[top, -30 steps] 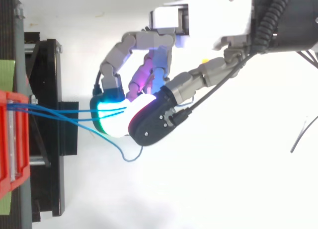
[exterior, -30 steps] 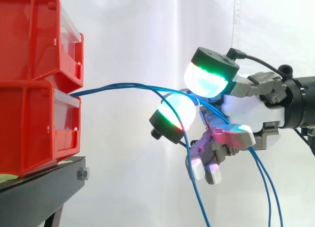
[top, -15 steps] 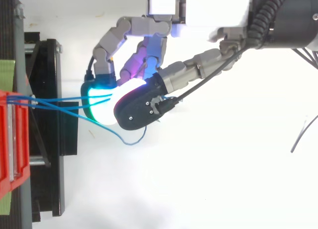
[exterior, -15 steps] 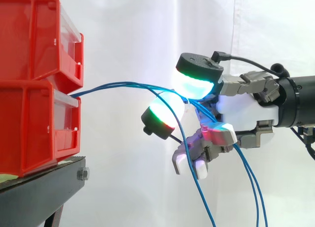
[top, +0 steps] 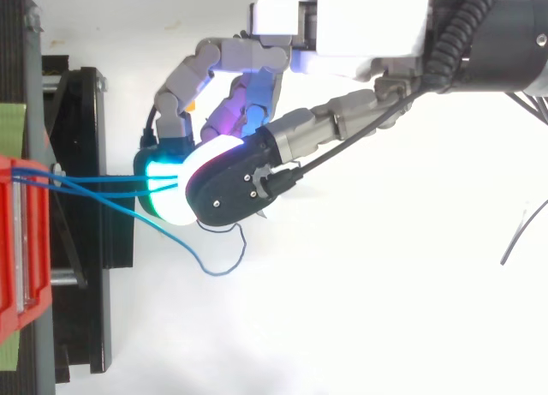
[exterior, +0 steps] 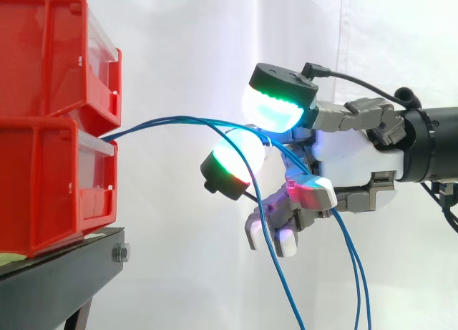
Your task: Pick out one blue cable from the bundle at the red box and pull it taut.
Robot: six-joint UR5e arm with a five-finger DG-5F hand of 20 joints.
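- Hand [exterior: 351,165] noted further left than a second ago, closer to the red bins. The blue cables [exterior: 179,121] have been slid along, not drawn back.
- No tautening achieved: the cables are still seen arching slack from the bin to the hand, then hanging down past it.
- Judged: approach and selection still under way. The pull has not been started, and no single cable has been separated out.
- Hold of the hand: cannot be told. The cables are seen running through it, but whether any is gripped is not shown.
- In the top view, a loose loop [top: 218,271] of one cable is seen hanging just beside the hand, on the near side.
- Cables are traced back to the front of the lower red bin [exterior: 43,187], well apart from the hand.
- Upper red bin [exterior: 43,51] is stacked on it, and both are carried on the black stand [exterior: 64,273].
- White curtain [exterior: 186,44] behind.
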